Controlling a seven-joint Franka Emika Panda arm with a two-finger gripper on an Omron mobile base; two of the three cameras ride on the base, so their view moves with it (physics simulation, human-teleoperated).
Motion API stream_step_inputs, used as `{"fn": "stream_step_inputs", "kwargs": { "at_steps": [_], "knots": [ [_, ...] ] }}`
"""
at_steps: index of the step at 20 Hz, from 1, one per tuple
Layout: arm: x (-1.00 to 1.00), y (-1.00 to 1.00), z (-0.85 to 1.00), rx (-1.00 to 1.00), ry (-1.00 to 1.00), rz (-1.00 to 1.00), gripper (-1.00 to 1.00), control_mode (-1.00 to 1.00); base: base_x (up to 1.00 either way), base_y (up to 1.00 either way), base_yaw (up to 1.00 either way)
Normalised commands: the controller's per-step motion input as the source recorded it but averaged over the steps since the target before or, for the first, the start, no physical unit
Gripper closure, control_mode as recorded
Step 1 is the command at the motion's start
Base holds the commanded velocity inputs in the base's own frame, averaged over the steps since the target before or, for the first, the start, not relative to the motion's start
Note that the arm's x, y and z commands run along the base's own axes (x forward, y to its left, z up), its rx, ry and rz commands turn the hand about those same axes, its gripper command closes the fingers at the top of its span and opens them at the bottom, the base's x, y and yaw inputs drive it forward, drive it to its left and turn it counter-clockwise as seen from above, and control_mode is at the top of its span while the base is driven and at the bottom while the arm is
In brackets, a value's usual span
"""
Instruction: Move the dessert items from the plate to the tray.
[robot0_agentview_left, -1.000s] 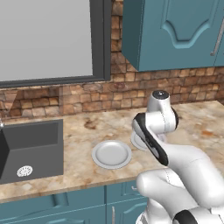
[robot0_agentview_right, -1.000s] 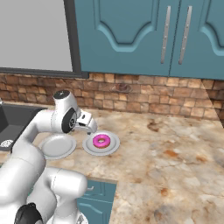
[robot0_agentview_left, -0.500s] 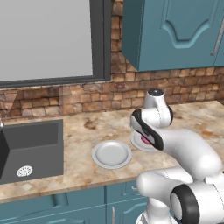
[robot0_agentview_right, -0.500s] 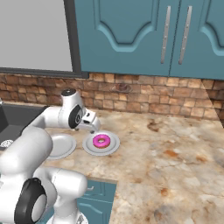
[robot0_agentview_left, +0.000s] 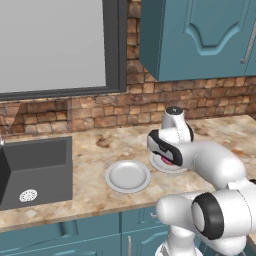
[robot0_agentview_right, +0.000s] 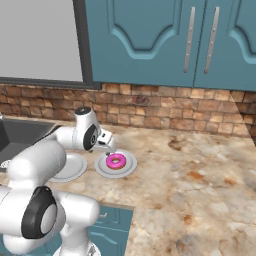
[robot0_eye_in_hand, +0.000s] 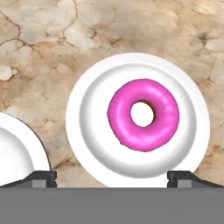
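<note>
**Open gripper above the plated doughnut**

Left base view: the white arm bends over the mottled brown stone counter (robot0_agentview_left: 95, 150). A round pale grey plate (robot0_agentview_left: 127, 176) lies bare near the counter's front edge, right of the dark sink basin (robot0_agentview_left: 35, 167). Just beyond the arm's dark wrist, a second round pale plate (robot0_agentview_left: 167, 165) shows a sliver of pink.

Right base view: the small ring doughnut with bright pink icing (robot0_agentview_right: 116, 161) lies in the middle of that second plate (robot0_agentview_right: 129, 167). The two-finger gripper (robot0_agentview_right: 108, 148) hangs above the plate, apart from the doughnut. The bare plate (robot0_agentview_right: 70, 167) sits beside it to the left.

Hand view: the doughnut (robot0_eye_in_hand: 143, 114) rests slightly off centre on its white plate (robot0_eye_in_hand: 87, 122). The dark fingertips (robot0_eye_in_hand: 41, 177) stand spread wide at either side of the plate, grasping nothing. The bare plate's rim (robot0_eye_in_hand: 17, 153) shows at lower left.
</note>
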Motion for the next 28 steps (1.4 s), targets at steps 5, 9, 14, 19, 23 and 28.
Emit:
{"fn": "stream_step_inputs", "kwargs": {
  "at_steps": [5,9,14,19,23,28],
  "knots": [
    [0.20,-0.02,-0.08,0.00,0.00,0.00,-1.00,-1.00,0.00,0.00,0.00],
    [0.15,-0.06,-0.06,0.00,0.00,0.00,-1.00,-1.00,0.00,0.00,0.00],
    [0.04,-0.09,-0.10,0.00,0.04,0.00,-1.00,-1.00,0.00,0.00,0.00],
    [0.05,-0.05,-0.20,0.00,0.03,0.00,-1.00,-1.00,0.00,0.00,0.00],
    [0.16,-0.01,-0.22,0.00,0.01,0.00,-1.00,-1.00,0.00,0.00,0.00],
    [0.10,-0.05,-0.21,0.00,0.02,0.00,-1.00,-1.00,0.00,0.00,0.00]
  ]
}}
